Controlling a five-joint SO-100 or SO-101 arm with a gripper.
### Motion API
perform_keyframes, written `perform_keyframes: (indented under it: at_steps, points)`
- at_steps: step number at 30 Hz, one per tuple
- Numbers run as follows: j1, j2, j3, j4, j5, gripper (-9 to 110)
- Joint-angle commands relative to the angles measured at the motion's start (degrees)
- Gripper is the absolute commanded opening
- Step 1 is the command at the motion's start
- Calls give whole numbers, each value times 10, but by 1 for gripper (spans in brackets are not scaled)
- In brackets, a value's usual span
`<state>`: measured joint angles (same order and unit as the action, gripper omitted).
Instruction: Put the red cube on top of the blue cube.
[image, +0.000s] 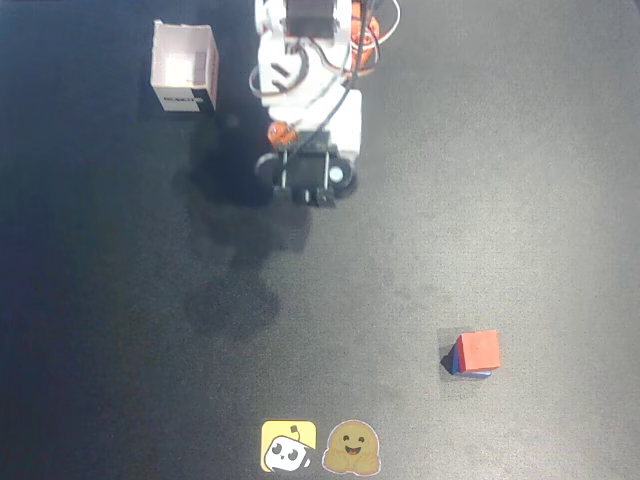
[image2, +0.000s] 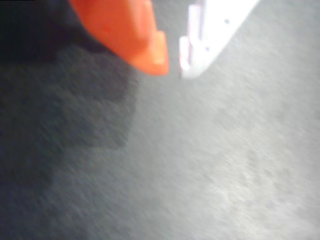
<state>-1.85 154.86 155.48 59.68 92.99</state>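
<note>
Red cube (image: 479, 350) sits atop blue cube (image: 470, 372), well apart from near-closed, empty jaws.

Dark lettering seen on near wall of white box (image: 184, 68), far left in overhead view, too small to be read. Two stickers at near edge of table (image: 120, 350): yellow w/ cartoon robot face (image: 289, 446), brown smiling face (image: 351, 449); no words on either. Nothing legible in wrist view
</note>
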Motion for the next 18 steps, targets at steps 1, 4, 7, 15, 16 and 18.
perform_keyframes:
  at_steps: [1, 4, 7, 15, 16, 18]
  points:
    - [6, 60, 18, 12, -10, 0]
    - [7, 105, 40, 32, -11, 0]
    - [8, 138, 56, 47, -15, 0]
    - [21, 223, 85, 98, -45, 0]
    - [23, 223, 86, 98, -52, 0]
    - [25, 223, 91, 96, -69, 0]
